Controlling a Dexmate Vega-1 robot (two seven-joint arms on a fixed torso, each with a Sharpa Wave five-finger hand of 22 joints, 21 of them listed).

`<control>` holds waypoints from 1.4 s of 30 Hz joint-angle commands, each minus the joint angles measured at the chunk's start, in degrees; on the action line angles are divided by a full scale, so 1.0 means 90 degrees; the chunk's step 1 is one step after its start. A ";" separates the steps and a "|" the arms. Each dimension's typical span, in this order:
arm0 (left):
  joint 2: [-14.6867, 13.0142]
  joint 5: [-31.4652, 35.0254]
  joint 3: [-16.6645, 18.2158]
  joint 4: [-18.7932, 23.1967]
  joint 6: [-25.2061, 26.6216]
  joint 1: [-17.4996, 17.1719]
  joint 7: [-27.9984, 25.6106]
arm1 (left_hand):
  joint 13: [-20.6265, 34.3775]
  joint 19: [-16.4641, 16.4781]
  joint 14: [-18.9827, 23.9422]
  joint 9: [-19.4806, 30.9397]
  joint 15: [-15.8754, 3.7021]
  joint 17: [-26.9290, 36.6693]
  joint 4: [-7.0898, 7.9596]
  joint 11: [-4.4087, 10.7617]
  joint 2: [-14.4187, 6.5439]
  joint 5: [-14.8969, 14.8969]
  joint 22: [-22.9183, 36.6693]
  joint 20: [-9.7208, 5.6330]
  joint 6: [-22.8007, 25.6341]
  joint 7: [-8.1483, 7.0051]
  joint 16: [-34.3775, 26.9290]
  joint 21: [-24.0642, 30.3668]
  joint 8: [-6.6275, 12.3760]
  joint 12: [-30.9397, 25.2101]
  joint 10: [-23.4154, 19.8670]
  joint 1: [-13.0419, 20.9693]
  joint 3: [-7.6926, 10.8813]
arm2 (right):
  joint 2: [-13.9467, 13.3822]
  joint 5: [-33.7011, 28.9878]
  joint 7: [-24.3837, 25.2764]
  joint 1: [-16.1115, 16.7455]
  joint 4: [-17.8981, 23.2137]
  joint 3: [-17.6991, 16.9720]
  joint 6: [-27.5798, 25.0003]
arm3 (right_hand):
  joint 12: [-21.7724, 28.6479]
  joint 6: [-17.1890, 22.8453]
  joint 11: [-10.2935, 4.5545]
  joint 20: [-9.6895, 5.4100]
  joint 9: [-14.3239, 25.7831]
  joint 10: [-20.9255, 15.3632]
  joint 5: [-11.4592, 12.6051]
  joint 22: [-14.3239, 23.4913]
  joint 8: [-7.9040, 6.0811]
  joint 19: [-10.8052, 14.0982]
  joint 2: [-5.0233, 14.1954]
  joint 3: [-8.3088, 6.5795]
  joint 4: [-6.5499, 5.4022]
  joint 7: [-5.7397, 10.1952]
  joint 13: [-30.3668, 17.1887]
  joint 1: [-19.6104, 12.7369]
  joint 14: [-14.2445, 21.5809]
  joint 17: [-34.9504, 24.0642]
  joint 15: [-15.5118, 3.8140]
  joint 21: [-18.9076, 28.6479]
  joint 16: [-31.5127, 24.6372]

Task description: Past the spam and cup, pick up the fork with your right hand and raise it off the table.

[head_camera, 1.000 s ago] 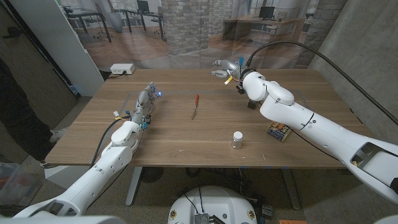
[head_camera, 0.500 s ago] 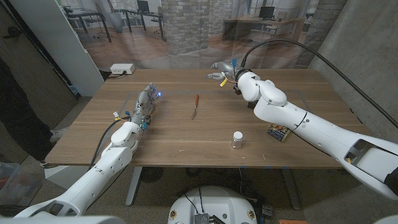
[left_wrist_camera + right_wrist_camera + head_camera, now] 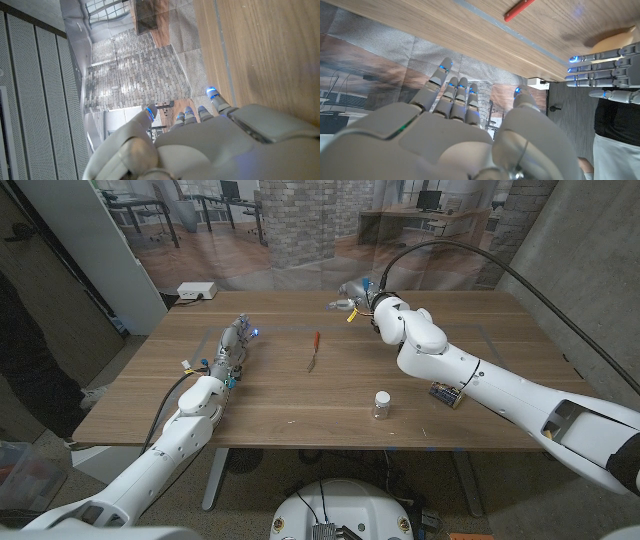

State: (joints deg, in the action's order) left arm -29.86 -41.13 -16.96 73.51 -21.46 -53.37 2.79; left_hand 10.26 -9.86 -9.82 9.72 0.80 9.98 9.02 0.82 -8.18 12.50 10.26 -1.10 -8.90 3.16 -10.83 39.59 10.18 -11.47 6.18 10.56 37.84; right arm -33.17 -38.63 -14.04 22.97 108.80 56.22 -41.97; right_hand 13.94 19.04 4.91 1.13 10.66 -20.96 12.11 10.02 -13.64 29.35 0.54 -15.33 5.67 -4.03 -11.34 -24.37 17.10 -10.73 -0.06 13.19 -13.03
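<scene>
Head view: fork (image 3: pixel 314 351), red handle, lies mid-table, untouched. Right hand (image 3: pixel 351 293) hangs above the far edge of the table (image 3: pixel 270 395), beyond the fork and to its right, fingers spread, holding nothing. Left hand (image 3: pixel 233 343) sits near the left side, fingers stretched out, released. Small cup (image 3: pixel 382 404) stands nearer the front; spam tin (image 3: pixel 449 392) to its right, under the right forearm.

counter (image 3: pixel 300 395): matt wood, visible grain
right hand (image 3: pixel 445 130): smooth grey plastic, perhaps
cup (image 3: pixel 382 404): clear, glossy
</scene>
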 commanded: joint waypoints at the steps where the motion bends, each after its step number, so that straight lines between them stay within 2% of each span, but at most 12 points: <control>1: 0.0044 -0.0021 -0.0005 -0.0143 -0.0025 0.0073 0.0053 | 0.0025 -0.0510 -0.0022 0.0018 0.0010 0.0015 -0.0005 -0.0025 -0.0237 -0.0017 0.0031 0.0028 -0.0032 0.0031 0.0009 -0.0017 0.0008 0.0002 0.0003 -0.0047 0.0057 | 0.0280 -0.0672 -0.0182 -0.0175 -0.0258 0.0361 -0.0346 | 0.0063 0.0250 -0.0047 0.0001 0.0015 -0.0227 0.0091 0.0016 -0.0074 0.0171 -0.0108 0.0060 0.0006 0.0031 -0.0008 -0.0004 0.0265 -0.0009 -0.0073 0.0067 -0.0064; 3: 0.0059 -0.0030 -0.0006 -0.0177 -0.0030 0.0093 0.0066 | 0.0025 -0.0506 -0.0021 0.0018 0.0010 0.0015 -0.0005 -0.0027 -0.0237 -0.0018 0.0031 0.0023 -0.0033 0.0031 0.0008 -0.0017 0.0008 0.0001 0.0001 -0.0048 0.0057 | 0.0342 -0.0779 -0.0163 -0.0194 -0.0332 0.0414 -0.0363 | 0.0072 0.0377 -0.0170 -0.0020 0.0013 -0.0339 0.0124 0.0016 -0.0092 0.0293 -0.0126 0.0080 0.0017 0.0088 -0.0008 -0.0020 0.0387 0.0000 -0.0151 0.0088 -0.0068; 7: 0.0068 -0.0037 -0.0011 -0.0220 -0.0024 0.0122 0.0088 | 0.0025 -0.0509 -0.0021 0.0018 0.0009 0.0015 -0.0005 -0.0027 -0.0238 -0.0018 0.0031 0.0025 -0.0033 0.0031 0.0008 -0.0020 0.0008 0.0003 0.0005 -0.0050 0.0058 | 0.0421 -0.0919 -0.0194 -0.0219 -0.0431 0.0468 -0.0392 | 0.0080 0.0510 -0.0175 -0.0051 0.0011 -0.0453 0.0149 0.0017 -0.0111 0.0439 -0.0158 0.0108 0.0026 0.0121 -0.0007 -0.0026 0.0487 0.0009 -0.0208 0.0118 -0.0061; 16: 0.0068 -0.0016 -0.0023 -0.0275 -0.0040 0.0175 0.0126 | 0.0025 -0.0510 -0.0024 0.0018 0.0013 0.0014 -0.0007 -0.0026 -0.0239 -0.0019 0.0032 0.0021 -0.0030 0.0034 0.0009 -0.0027 0.0011 0.0004 0.0011 -0.0053 0.0062 | 0.0589 -0.1131 -0.0279 -0.0261 -0.0647 0.0548 -0.0487 | 0.0062 0.0521 -0.0149 -0.0038 0.0009 -0.0470 0.0156 0.0016 -0.0092 0.0450 -0.0240 0.0167 0.0026 0.0114 -0.0007 0.0011 0.0518 0.0011 -0.0183 0.0103 -0.0046; 20: 0.0069 0.0000 -0.0028 -0.0299 -0.0051 0.0197 0.0132 | 0.0025 -0.0509 -0.0025 0.0018 0.0013 0.0014 -0.0009 -0.0019 -0.0238 -0.0019 0.0032 0.0021 -0.0031 0.0033 0.0010 -0.0030 0.0011 0.0005 0.0013 -0.0054 0.0063 | 0.0689 -0.1251 -0.0305 -0.0295 -0.0763 0.0611 -0.0567 | 0.0059 0.0558 -0.0142 -0.0021 0.0007 -0.0522 0.0163 0.0015 -0.0084 0.0508 -0.0350 0.0244 0.0023 0.0107 -0.0006 0.0065 0.0570 0.0011 -0.0175 0.0108 -0.0043; 22: 0.0071 -0.0002 -0.0028 -0.0306 -0.0053 0.0201 0.0135 | 0.0025 -0.0511 -0.0025 0.0018 0.0013 0.0014 -0.0010 -0.0025 -0.0238 -0.0020 0.0032 0.0021 -0.0032 0.0030 0.0010 -0.0032 0.0011 0.0003 0.0008 -0.0055 0.0064 | 0.0723 -0.1265 -0.0326 -0.0309 -0.0811 0.0623 -0.0565 | 0.0067 0.0607 -0.0197 -0.0017 0.0006 -0.0591 0.0174 0.0016 -0.0087 0.0543 -0.0409 0.0291 0.0018 0.0118 -0.0006 0.0098 0.0642 0.0011 -0.0190 0.0107 -0.0052; 28: 0.0072 -0.0004 -0.0029 -0.0330 -0.0049 0.0218 0.0144 | 0.0025 -0.0510 -0.0025 0.0018 0.0017 0.0013 -0.0012 -0.0027 -0.0238 -0.0020 0.0032 0.0026 -0.0034 0.0032 0.0010 -0.0037 0.0011 0.0006 0.0018 -0.0057 0.0066 | 0.0840 -0.1389 -0.0441 -0.0382 -0.0985 0.0733 -0.0659 | 0.0050 0.0730 -0.0193 -0.0042 0.0007 -0.0679 0.0220 0.0022 -0.0091 0.0760 -0.0456 0.0354 0.0001 0.0116 -0.0006 0.0132 0.0815 0.0011 -0.0227 0.0157 -0.0068; 42: 0.0065 -0.0010 -0.0023 -0.0339 -0.0054 0.0231 0.0163 | 0.0026 -0.0508 -0.0028 0.0018 0.0015 0.0013 -0.0013 -0.0031 -0.0237 -0.0021 0.0033 0.0025 -0.0033 0.0034 0.0010 -0.0046 0.0013 0.0002 0.0011 -0.0063 0.0070 | 0.1019 -0.1614 -0.0740 -0.0530 -0.1251 0.0977 -0.0863 | 0.0023 0.0780 -0.0231 -0.0069 0.0006 -0.0715 0.0264 0.0029 -0.0078 0.0789 -0.0490 0.0378 0.0028 0.0134 -0.0006 0.0082 0.0868 0.0017 -0.0250 0.0144 -0.0045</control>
State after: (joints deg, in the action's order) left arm -29.26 -41.23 -17.19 70.60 -21.88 -51.40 4.12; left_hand 10.26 -9.85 -9.82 9.72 0.80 9.99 8.86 0.82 -8.22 12.49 10.26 -1.10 -8.90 3.16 -10.83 39.19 10.18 -11.47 6.18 10.48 38.01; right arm -25.39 -51.37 -18.83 19.21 99.53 63.29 -48.22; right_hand 14.19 25.40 2.76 0.71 10.67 -26.93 14.10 10.00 -14.02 35.88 -3.48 -12.09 5.77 -2.86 -11.33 -23.27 24.09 -10.46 -2.35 14.08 -13.46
